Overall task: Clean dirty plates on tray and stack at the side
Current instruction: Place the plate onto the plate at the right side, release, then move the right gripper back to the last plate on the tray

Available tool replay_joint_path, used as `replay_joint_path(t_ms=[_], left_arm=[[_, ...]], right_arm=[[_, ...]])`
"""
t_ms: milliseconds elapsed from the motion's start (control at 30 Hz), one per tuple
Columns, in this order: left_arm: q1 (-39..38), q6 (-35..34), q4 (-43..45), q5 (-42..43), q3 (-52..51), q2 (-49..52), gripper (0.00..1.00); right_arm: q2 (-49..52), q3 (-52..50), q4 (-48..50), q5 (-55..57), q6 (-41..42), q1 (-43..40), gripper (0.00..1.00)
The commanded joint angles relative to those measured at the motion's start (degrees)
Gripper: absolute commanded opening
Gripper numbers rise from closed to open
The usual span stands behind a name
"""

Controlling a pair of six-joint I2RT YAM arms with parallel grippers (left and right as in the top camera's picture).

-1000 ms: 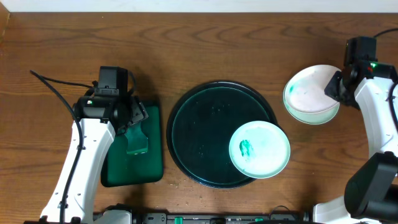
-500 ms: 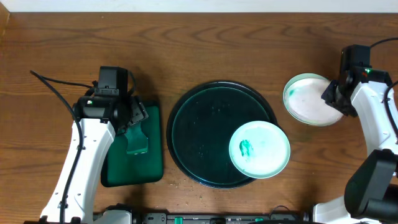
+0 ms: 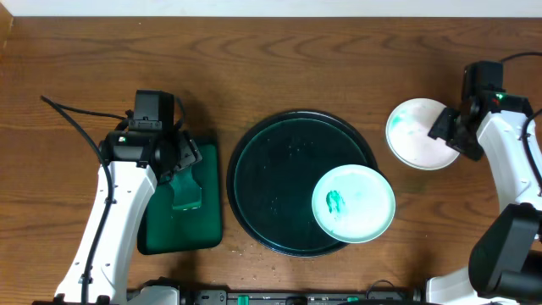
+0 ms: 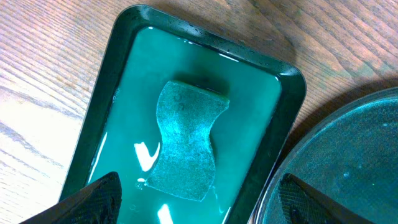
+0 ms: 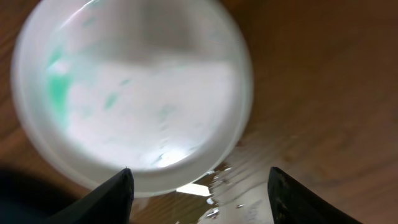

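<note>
— How far along is the cleaning?

— Partway, I'd say. In the overhead view two stacked plates lie off the round tray (image 3: pixel 271 169), on the wooden surface (image 3: pixel 254 68) at the upper right of the frame. The top one looks mostly white, so I take it as wiped and set aside.

— Fully clean?

— Not quite. The right wrist view shows faint teal traces (image 5: pixel 59 87) along its left side, and a wet patch (image 5: pixel 217 193) on the wood just beside its lower edge. Another plate sits beneath it.

— And the right gripper (image 5: pixel 198 190)?

— Its jaws are spread wide above that plate's near edge, holding nothing. The plate rests on the other plate.

— What's left on the tray?

— One smeared plate (image 3: pixel 364 207) at the lower right of the tray, its edge over the tray's rim. The teal-green smear (image 3: pixel 334 203) sits left of its centre, so it needs wiping and then moving to the side.

— Where's the wiping tool?

— The sponge (image 4: pixel 186 140) lies in the rectangular tray (image 4: pixel 249 106) at the left of the frame, in teal liquid. The left gripper (image 4: pixel 202 199) hangs over it with jaws wide apart, gripping nothing.

— So the next job?

— Probably taking up the sponge for that last dirty plate.
</note>
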Motion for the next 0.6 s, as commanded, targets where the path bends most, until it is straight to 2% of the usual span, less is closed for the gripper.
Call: replay_joint_path(t_ms=[0,133,267,567], left_arm=[[0.1,0.0,-0.2,-0.3,0.5,-0.2,0.81],[0.1,0.0,-1.1,-0.3,0.5,-0.2,0.81],[0.1,0.2,-1.7,-0.3,0.2,0.1,0.8],[0.1,0.4,-0.5,-0.3,-3.0,2.8,0.79]], right_arm=[[-1.4,0.9,-0.3,-9.2,-6.7,3.0,0.67],[-3.6,1.0,-1.2,-12.7,-6.9,7.9,0.72],[-4.8,1.0,-7.4,-12.4,-4.8,12.4,0.72],[-4.8,0.9,-16.4,-12.3,-3.4,19.7,0.65]])
